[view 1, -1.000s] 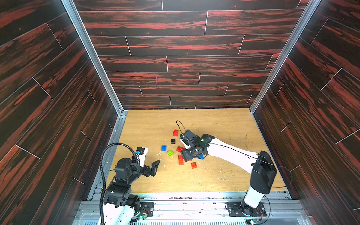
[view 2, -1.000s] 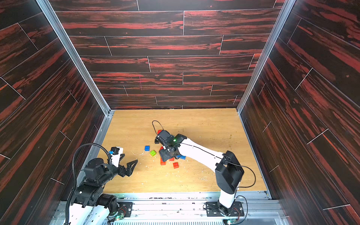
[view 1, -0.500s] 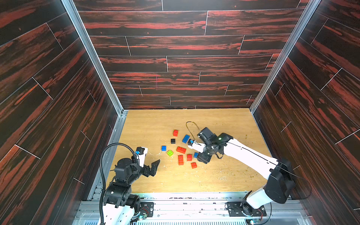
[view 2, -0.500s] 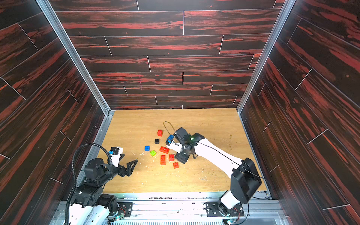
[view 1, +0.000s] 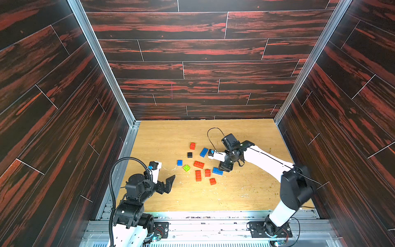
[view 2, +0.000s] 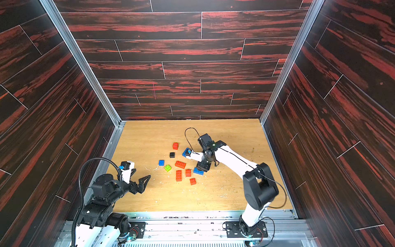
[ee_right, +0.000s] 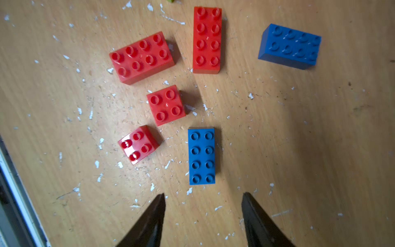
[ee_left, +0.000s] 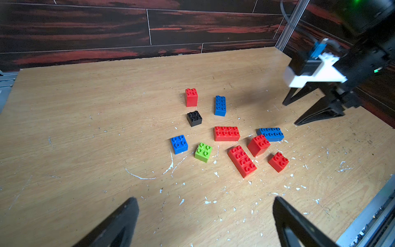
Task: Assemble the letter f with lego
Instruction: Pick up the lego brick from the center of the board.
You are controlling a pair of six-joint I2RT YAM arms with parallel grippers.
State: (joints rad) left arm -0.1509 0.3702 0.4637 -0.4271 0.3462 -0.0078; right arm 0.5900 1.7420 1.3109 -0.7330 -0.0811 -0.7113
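**Right arm.** A second ago the right gripper (view 1: 224, 167) stood over the middle of the brick group and hid the far blue oblong brick (view 1: 204, 152). It now sits at the group's right edge, and that brick is in full view. Its jaws stand apart and hold nothing. In the right wrist view, the near blue oblong brick (ee_right: 201, 156) lies flat on the table (view 1: 235, 192), just ahead of the fingertips (ee_right: 159, 205) and not touching them.

**Left arm.** No change. The left gripper (ee_left: 205, 200) hangs spread wide and empty at the table's front left, well apart from the bricks.

**Bricks.** All lie loose and unjoined, as they did half a second ago:
- two red oblong bricks (ee_right: 142, 57)
- two red square bricks (ee_right: 165, 104)
- the tall red brick (view 1: 192, 145)
- the black brick (view 1: 189, 154)
- the blue square brick (view 1: 179, 162)
- the green brick (view 1: 186, 168)
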